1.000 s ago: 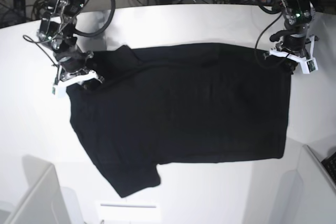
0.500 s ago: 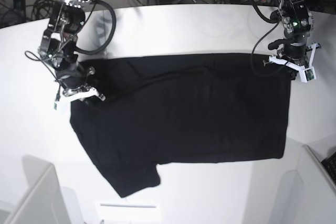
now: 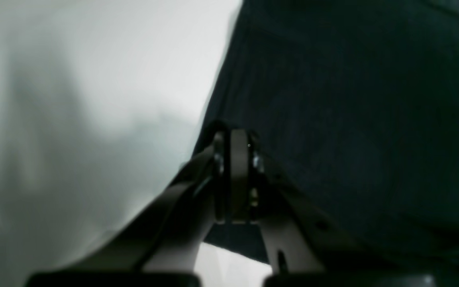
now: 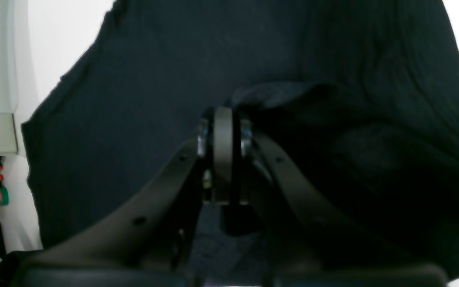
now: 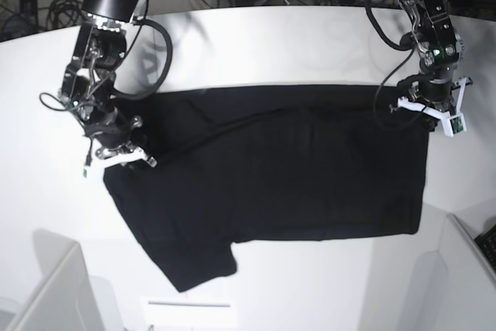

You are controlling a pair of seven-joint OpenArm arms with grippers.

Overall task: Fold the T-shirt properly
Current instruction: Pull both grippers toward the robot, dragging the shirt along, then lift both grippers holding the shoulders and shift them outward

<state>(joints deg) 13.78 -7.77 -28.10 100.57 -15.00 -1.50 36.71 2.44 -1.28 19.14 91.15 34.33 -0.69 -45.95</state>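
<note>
The table (image 5: 256, 36) lies bare along its far edge and left side, while the T-shirt (image 5: 271, 184) covers the middle and grey boxes (image 5: 58, 292) crowd both near corners.

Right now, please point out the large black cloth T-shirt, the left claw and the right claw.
Large black cloth T-shirt (image 5: 294, 168), base view, middle of the body.
Left claw (image 3: 235, 137), left wrist view, shut fingertips.
Right claw (image 4: 223, 113), right wrist view, shut fingertips.

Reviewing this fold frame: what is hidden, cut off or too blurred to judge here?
- Sun print: no view shows it; the T-shirt shows only plain black.
- Layers under the folded far edge: base view, covered by the cloth itself.
- Left gripper: left wrist view is blurred; cloth between the fingers unclear.
- Right gripper: right wrist view, black cloth bunches at the tips; pinch hidden.
- Items at the right wrist view's left edge: cut off.
</note>
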